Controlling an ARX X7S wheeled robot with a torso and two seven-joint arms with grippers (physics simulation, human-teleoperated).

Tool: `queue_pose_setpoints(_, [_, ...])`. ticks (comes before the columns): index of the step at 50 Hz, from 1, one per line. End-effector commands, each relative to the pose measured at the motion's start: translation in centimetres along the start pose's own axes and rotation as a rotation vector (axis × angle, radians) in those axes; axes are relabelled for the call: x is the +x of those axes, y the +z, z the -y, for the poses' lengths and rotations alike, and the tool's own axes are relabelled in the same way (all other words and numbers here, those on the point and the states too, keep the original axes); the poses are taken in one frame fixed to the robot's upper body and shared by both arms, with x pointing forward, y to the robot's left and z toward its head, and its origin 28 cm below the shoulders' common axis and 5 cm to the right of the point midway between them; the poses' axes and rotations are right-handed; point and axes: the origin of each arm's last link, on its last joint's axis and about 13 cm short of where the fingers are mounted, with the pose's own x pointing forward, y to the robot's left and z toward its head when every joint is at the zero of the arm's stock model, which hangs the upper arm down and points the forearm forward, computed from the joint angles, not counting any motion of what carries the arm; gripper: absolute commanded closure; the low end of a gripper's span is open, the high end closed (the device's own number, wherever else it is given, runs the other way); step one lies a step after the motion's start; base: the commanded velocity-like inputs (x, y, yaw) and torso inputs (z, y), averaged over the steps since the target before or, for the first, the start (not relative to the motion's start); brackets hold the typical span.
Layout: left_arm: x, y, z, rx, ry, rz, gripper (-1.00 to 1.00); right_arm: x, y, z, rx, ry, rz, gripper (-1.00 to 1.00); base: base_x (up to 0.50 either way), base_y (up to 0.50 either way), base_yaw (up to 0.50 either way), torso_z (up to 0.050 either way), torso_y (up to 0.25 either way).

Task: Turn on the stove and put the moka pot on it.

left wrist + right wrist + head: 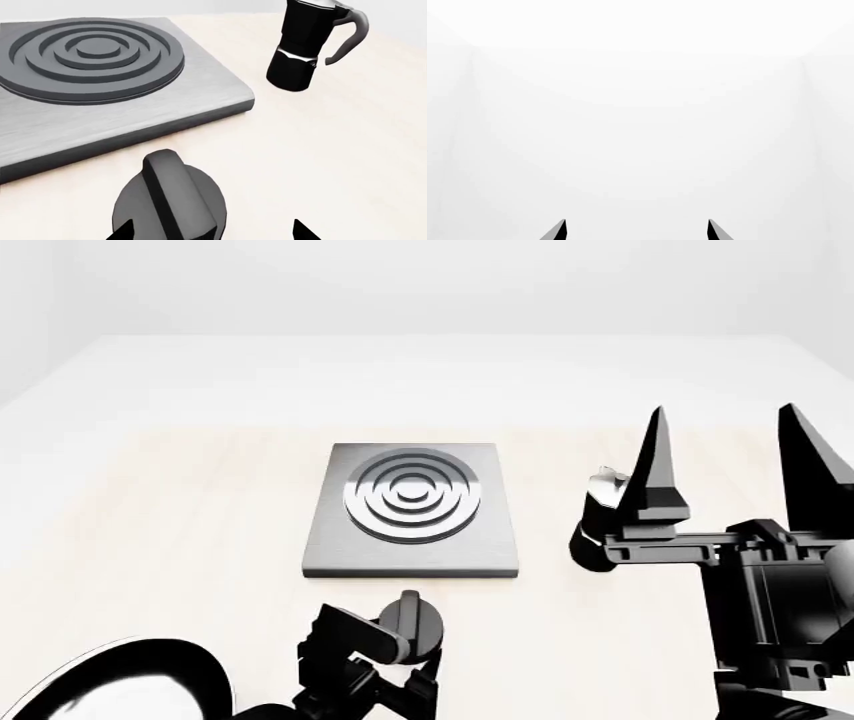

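Note:
The stove [411, 508] is a flat grey plate with raised rings [93, 55] lying mid-table. Its black knob [175, 200] sits on the table just in front of the plate. My left gripper [213, 231] is open and low over the knob, which lies between the fingertips, closer to one of them. The moka pot [303, 47], black with a silver top and handle, stands upright to the right of the stove. In the head view my raised right gripper [731, 455] partly hides it; that gripper is open, its fingers pointing up and holding nothing.
A black frying pan [120, 680] lies at the near left corner of the light wooden table [200, 500]. The right wrist view shows only white walls.

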Motion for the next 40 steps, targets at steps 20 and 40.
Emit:
queue_pose_setpoints(20, [1.0,-0.6,-0.2,-0.017,-0.012,-0.018,-1.00,-0.2,-0.2,-0.1,0.003,0.006,-0.005,-1.00,0.00,0.00,0.00,0.000,0.000])
queue_pose_setpoints(40, [1.8,-0.8,-0.3,-0.018,-0.029,-0.024,-1.00,-0.2,-0.4,-0.1,0.003,0.008,-0.007,-1.00,0.00,0.00,0.00,0.000,0.000])
